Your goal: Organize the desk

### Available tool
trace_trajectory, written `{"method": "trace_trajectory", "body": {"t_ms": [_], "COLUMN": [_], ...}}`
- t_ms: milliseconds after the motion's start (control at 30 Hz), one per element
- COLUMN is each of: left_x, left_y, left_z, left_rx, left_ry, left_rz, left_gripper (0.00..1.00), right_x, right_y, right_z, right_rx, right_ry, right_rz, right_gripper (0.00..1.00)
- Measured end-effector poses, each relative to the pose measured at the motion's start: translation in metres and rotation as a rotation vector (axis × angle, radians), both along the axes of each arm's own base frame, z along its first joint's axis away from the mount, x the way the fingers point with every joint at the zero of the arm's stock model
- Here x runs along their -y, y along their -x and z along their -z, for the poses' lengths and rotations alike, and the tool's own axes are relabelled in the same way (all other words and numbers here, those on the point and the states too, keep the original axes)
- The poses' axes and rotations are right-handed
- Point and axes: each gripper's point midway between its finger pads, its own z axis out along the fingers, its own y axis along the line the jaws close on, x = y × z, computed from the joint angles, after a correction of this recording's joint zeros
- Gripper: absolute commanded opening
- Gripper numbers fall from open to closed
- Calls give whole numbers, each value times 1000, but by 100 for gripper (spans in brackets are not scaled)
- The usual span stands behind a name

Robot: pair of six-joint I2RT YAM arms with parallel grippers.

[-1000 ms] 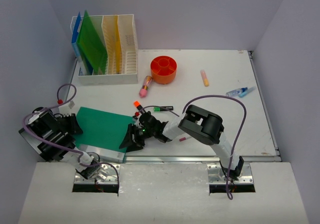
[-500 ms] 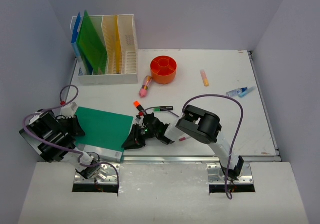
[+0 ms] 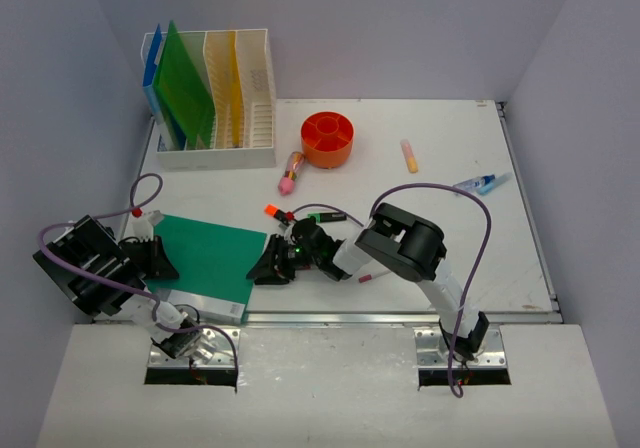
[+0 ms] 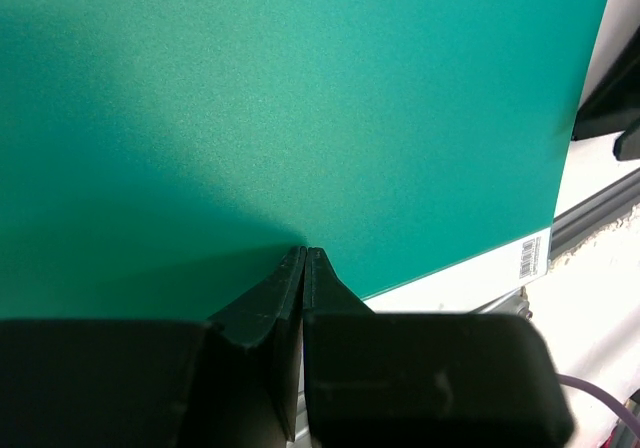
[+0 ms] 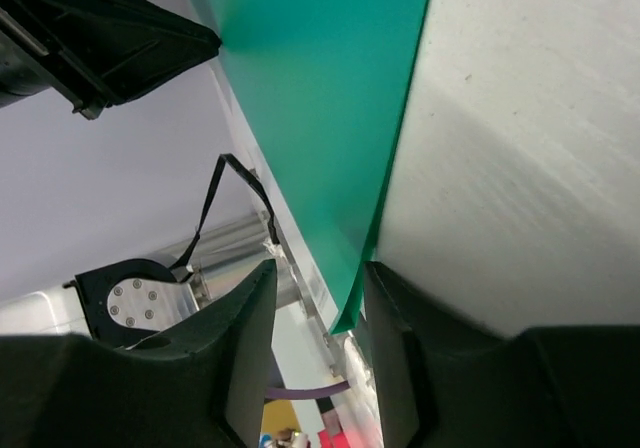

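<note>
A teal green folder (image 3: 205,256) lies at the front left of the white desk (image 3: 450,238), on top of a white sheet (image 3: 200,306) with a barcode. My left gripper (image 3: 162,259) is at the folder's left edge. In the left wrist view its jaws (image 4: 303,252) are shut, tips against the folder (image 4: 300,98), with nothing visibly pinched. My right gripper (image 3: 268,268) is at the folder's right edge. In the right wrist view it (image 5: 320,298) is open, with the folder's raised corner (image 5: 352,313) between the fingers, close to the right finger.
At the back left stands a white file rack (image 3: 255,118) holding green, blue and yellow folders. An orange round container (image 3: 327,138), a pink marker (image 3: 291,173), an orange-capped marker (image 3: 272,210), a green marker (image 3: 322,215), a yellow highlighter (image 3: 409,155) and a blue pen (image 3: 478,182) lie about.
My left gripper has closed fully and slid a little right along the folder's left edge. My right gripper has shifted slightly away from the front rail, staying at the folder's right corner.
</note>
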Motion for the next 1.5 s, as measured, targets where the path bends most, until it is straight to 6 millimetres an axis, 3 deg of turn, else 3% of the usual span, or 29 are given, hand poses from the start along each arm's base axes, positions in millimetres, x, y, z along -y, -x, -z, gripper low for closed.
{"method": "trace_trajectory", "body": {"t_ms": [67,400,667,800,967,1100,1367,1500], "left_x": [0,-4,-8,-9,-9,-8,-7,-6], "left_y": [0,-4,-9,-9,-9,-8,-7,-6], "left_z": [0,-5,-16,-19,-19,-18,-16,-15], "left_rx": [1,39,104,120,124,122,111,106], "left_ry": [2,-37,-113,-133,-140,-140,-129,-123], "left_rz": [2,3,2,2,1,1,1,3], "left_gripper": [1,0,0,0,0,0,0,0], "right_x": [0,7,-25,-39,-44,-47,-42,-29], "right_y": [2,32,77,92,82,71,39,25], "right_z": [-3,-9,-9,-6,-4,-3,-8,1], "right_rx": [24,59,19,-5,-20,-37,-24,-10], "right_ry": [-4,96,102,83,47,13,-28,-14], "right_rz": [-18,-103,-183,-204,-164,-129,-57,-26], "right_gripper": [56,64,64,58,40,34,0,0]}}
